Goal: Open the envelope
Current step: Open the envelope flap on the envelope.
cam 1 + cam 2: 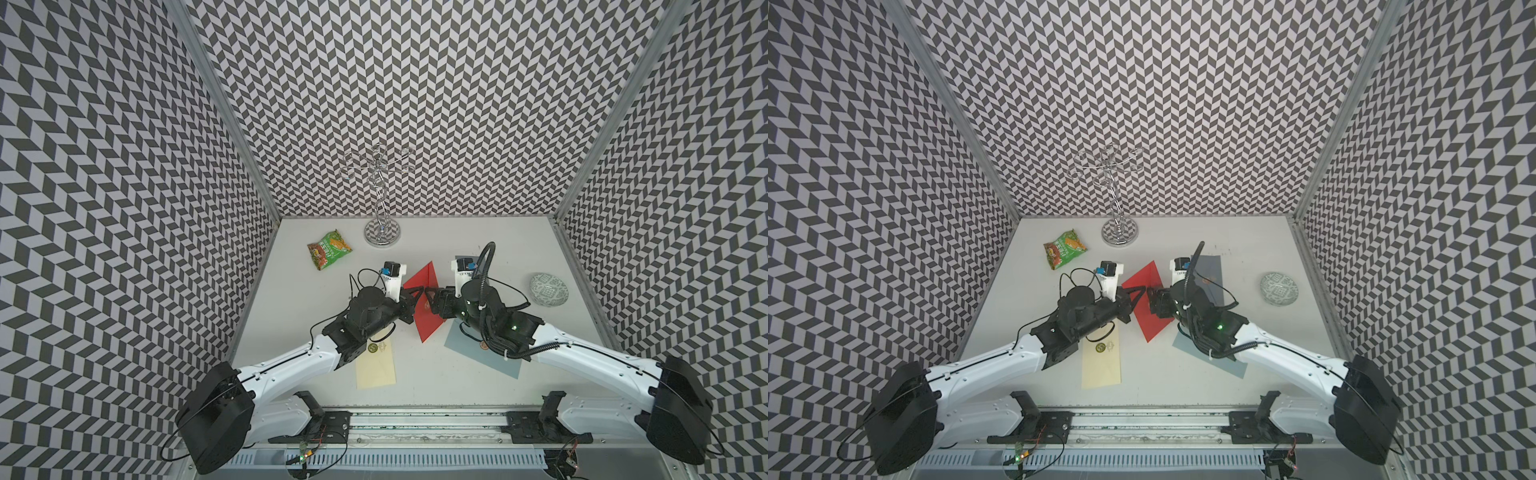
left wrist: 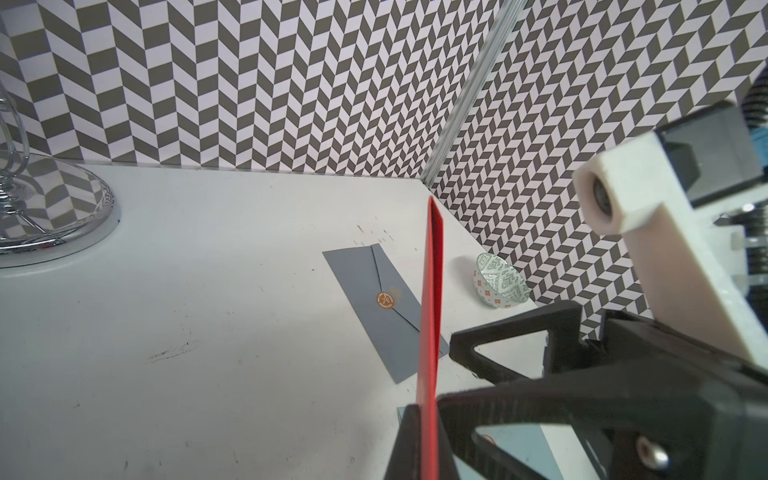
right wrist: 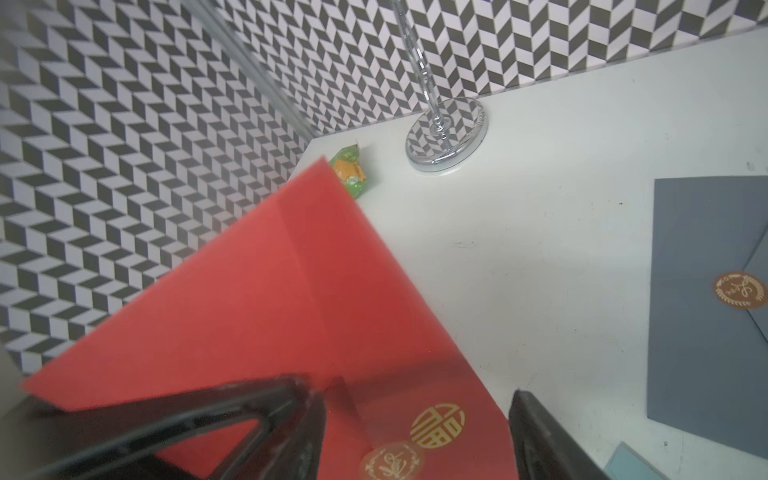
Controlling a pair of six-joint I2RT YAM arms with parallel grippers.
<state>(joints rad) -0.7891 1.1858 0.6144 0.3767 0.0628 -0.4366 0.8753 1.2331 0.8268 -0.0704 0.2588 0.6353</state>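
A red envelope is held up off the table on edge. My left gripper is shut on its side, and the paper shows edge-on between the jaws in the left wrist view. My right gripper stands open against the envelope's face, one finger on either side of the pointed flap. A round gold seal sticker sits at the flap's tip beside a gold character. The flap lies flat against the envelope.
On the table lie a grey envelope, a light blue envelope under my right arm, and a cream envelope under my left arm. A snack packet, a chrome stand and a patterned bowl stand further out.
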